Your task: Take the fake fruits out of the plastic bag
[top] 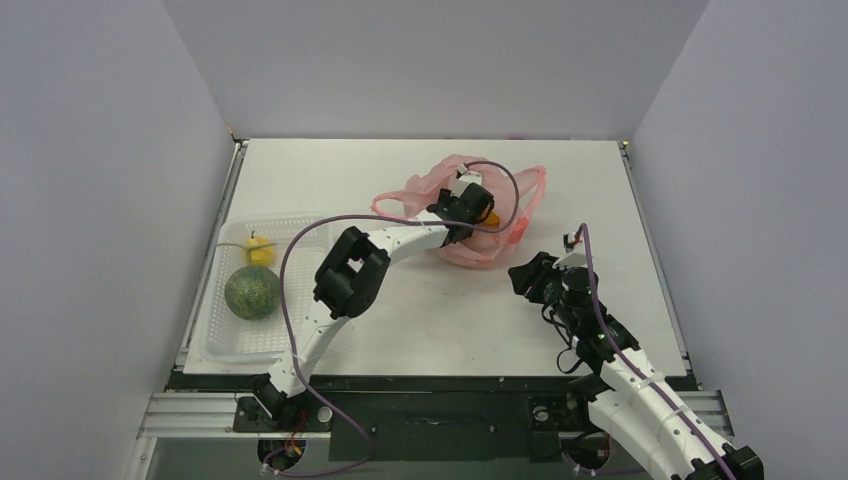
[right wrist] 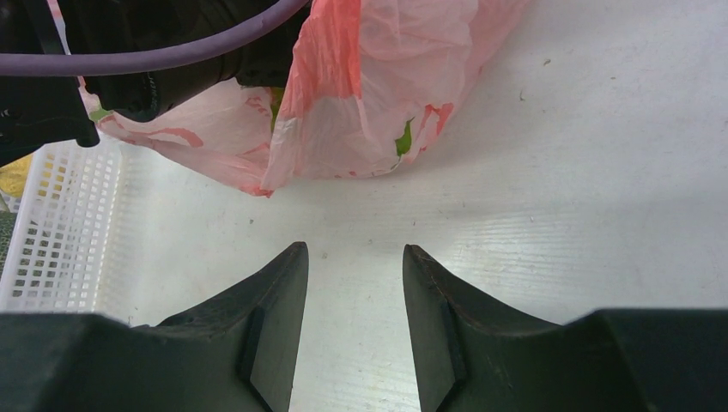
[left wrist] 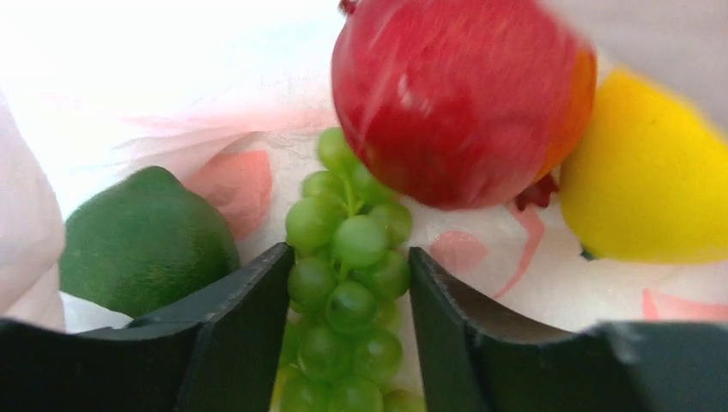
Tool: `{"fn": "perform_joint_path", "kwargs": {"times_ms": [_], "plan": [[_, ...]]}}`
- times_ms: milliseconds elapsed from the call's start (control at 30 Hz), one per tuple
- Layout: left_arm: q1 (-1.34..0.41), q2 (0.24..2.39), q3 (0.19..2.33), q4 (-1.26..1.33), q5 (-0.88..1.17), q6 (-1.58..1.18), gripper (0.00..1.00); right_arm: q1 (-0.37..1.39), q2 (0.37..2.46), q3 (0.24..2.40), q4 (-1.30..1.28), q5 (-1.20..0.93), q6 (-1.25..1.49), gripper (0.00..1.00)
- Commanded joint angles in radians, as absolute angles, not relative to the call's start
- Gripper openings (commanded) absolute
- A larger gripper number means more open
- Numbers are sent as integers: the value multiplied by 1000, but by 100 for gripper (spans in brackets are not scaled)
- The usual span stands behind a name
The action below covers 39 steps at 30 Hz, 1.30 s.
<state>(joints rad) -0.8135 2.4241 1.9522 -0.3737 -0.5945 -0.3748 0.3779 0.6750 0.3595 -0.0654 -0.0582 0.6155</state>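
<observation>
My left gripper (top: 476, 204) reaches into the pink plastic bag (top: 522, 196) at the table's far middle. In the left wrist view its jaws (left wrist: 349, 257) close around a light green grape bunch (left wrist: 348, 245), touching it on both sides. Inside the bag film (left wrist: 172, 86) also lie a red round fruit (left wrist: 446, 94), a yellow lemon (left wrist: 652, 172) and a green round fruit (left wrist: 146, 236). My right gripper (top: 527, 276) is open and empty over bare table just in front of the bag (right wrist: 386, 86), fingers (right wrist: 279, 283) apart.
A white latticed tray (top: 225, 340) stands at the left edge, holding a large green round fruit (top: 251, 292) and a small yellow fruit (top: 259, 250). Its corner shows in the right wrist view (right wrist: 51, 232). The left arm's wrist and purple cable (right wrist: 129, 60) lie over the bag.
</observation>
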Motion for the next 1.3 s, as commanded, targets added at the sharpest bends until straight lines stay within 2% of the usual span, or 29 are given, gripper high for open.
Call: {"fn": "perform_joint_path", "kwargs": {"times_ms": [0, 33, 100, 400, 900, 1100, 1267], "plan": [[-813, 2451, 2025, -404, -502, -353, 41, 367, 681, 366, -39, -48, 604, 41], [-812, 2451, 2029, -403, -494, -350, 36, 367, 681, 367, -41, -48, 604, 41], [-814, 2436, 2033, -393, -465, -337, 20, 365, 680, 369, -41, -45, 603, 41], [-824, 2364, 2098, -409, -340, -282, 0, 360, 677, 370, -42, -48, 610, 41], [-823, 2178, 2079, -349, -153, -292, 0, 351, 666, 382, -53, -40, 610, 41], [-811, 2055, 1968, -246, -107, -327, 0, 351, 666, 383, -52, -38, 609, 41], [-768, 1965, 1930, -195, 36, -412, 0, 350, 665, 379, -51, -36, 609, 41]]}}
